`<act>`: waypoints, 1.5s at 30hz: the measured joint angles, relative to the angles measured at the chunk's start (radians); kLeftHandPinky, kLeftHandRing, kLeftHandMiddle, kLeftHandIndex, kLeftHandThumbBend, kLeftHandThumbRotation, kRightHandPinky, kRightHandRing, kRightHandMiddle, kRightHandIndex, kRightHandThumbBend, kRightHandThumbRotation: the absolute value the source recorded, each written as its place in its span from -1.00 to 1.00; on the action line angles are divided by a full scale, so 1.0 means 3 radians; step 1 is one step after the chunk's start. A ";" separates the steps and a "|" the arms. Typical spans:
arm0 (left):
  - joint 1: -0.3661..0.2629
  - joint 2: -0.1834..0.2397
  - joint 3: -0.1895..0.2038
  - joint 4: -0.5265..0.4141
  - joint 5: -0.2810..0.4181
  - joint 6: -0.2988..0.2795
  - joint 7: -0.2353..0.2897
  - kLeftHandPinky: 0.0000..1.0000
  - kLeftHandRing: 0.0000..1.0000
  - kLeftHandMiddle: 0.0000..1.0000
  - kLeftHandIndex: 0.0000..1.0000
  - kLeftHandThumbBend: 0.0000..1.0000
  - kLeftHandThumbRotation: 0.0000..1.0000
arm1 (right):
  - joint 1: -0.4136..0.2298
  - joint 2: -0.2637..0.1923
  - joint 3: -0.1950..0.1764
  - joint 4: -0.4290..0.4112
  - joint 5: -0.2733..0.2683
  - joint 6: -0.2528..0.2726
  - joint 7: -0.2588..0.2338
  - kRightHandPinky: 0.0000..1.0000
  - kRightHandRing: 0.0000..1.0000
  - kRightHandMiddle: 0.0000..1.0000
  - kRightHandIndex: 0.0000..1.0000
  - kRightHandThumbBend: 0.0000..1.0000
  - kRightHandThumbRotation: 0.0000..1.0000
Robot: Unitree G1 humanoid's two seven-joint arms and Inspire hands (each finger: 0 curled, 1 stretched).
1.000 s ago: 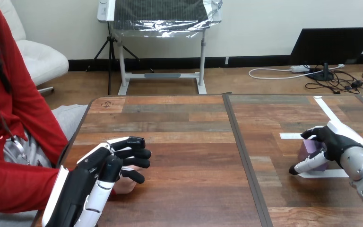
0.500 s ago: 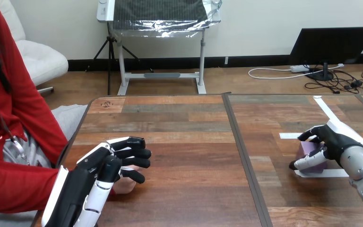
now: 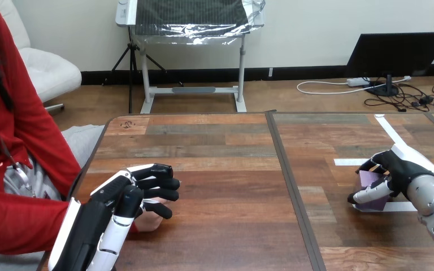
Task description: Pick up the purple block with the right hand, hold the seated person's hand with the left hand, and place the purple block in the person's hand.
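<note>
Right hand (image 3: 400,167) closing round the small purple block (image 3: 371,182), low on the wooden tabletop (image 3: 226,164), well right of the person's hand (image 3: 150,222). Left hand (image 3: 118,197) curls over that hand. Carry will go leftward.

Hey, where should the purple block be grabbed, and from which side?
By its two opposite upright faces, coming from above and the right. The block is small and boxy and sits flat on the table, so its flat faces suit a pinch. The right hand wraps it that way: thumb across the near face, fingers over the far side.
</note>
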 measured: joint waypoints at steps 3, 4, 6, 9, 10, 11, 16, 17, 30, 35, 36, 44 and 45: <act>0.0000 0.0000 0.0004 0.0000 0.0000 0.0000 0.0000 0.01 0.23 0.28 0.29 0.18 0.75 | 0.0000 0.0000 0.0009 0.0000 -0.0005 0.0009 -0.0016 0.09 0.19 0.27 0.27 0.37 -1.00; 0.0000 0.0000 0.0006 0.0000 0.0000 0.0000 0.0000 0.01 0.23 0.28 0.29 0.19 0.75 | 0.0000 0.0000 0.0012 0.0000 -0.0006 0.0012 -0.0018 0.09 0.19 0.26 0.26 0.38 -1.00; 0.0000 0.0000 0.0009 0.0000 0.0000 0.0000 0.0000 0.01 0.23 0.28 0.28 0.19 0.75 | 0.0000 0.0000 0.0015 0.0000 -0.0007 0.0018 -0.0019 0.08 0.18 0.25 0.25 0.39 -1.00; 0.0000 0.0000 0.0014 0.0000 0.0000 0.0000 0.0000 0.01 0.23 0.27 0.28 0.20 0.75 | 0.0000 0.0000 0.0018 0.0000 -0.0008 0.0022 -0.0019 0.08 0.18 0.25 0.23 0.42 -1.00; 0.0000 0.0000 0.0017 0.0000 0.0000 0.0000 0.0000 0.01 0.23 0.27 0.28 0.20 0.75 | 0.0000 -0.0001 0.0021 0.0000 -0.0009 0.0022 -0.0019 0.08 0.18 0.25 0.23 0.43 -1.00; 0.0000 -0.0001 0.0018 0.0000 0.0000 0.0000 0.0000 0.01 0.23 0.27 0.28 0.21 0.75 | 0.0000 -0.0001 0.0024 0.0000 -0.0010 0.0022 -0.0019 0.08 0.18 0.24 0.23 0.43 -1.00; 0.0000 -0.0001 0.0030 0.0000 -0.0001 -0.0001 0.0000 0.01 0.23 0.27 0.28 0.23 0.75 | 0.0000 -0.0003 0.0050 0.0000 -0.0026 0.0022 -0.0019 0.12 0.23 0.28 0.22 0.50 -1.00; 0.0000 -0.0001 0.0032 0.0000 -0.0001 -0.0002 0.0000 0.01 0.23 0.27 0.28 0.23 0.75 | 0.0000 -0.0003 0.0055 0.0000 -0.0029 0.0022 -0.0019 0.13 0.24 0.28 0.22 0.51 -1.00; 0.0000 -0.0002 0.0065 0.0001 -0.0022 -0.0061 -0.0008 0.04 0.25 0.29 0.28 0.29 0.77 | -0.0006 -0.0013 0.0117 0.0000 -0.0097 0.0031 0.0025 0.21 0.31 0.36 0.32 0.60 -1.00; 0.0000 -0.0002 0.0073 0.0001 -0.0020 -0.0061 -0.0004 0.05 0.25 0.29 0.28 0.30 0.77 | -0.0032 -0.0019 0.0134 0.0000 -0.0129 0.0055 0.0069 0.21 0.32 0.38 0.35 0.62 -1.00; 0.0000 -0.0002 0.0073 0.0001 -0.0018 -0.0061 -0.0002 0.05 0.25 0.29 0.28 0.30 0.77 | -0.0036 -0.0019 0.0139 0.0000 -0.0134 0.0060 0.0078 0.21 0.32 0.38 0.35 0.62 -1.00; 0.0000 -0.0002 0.0081 0.0001 -0.0010 -0.0061 0.0001 0.06 0.26 0.29 0.28 0.28 0.79 | -0.0058 -0.0020 0.0184 0.0000 -0.0159 0.0071 0.0110 0.21 0.32 0.39 0.37 0.63 -1.00; 0.0000 -0.0002 0.0083 0.0001 -0.0009 -0.0061 0.0001 0.06 0.26 0.29 0.28 0.29 0.79 | -0.0059 -0.0020 0.0185 0.0000 -0.0158 0.0071 0.0114 0.21 0.33 0.40 0.37 0.63 -1.00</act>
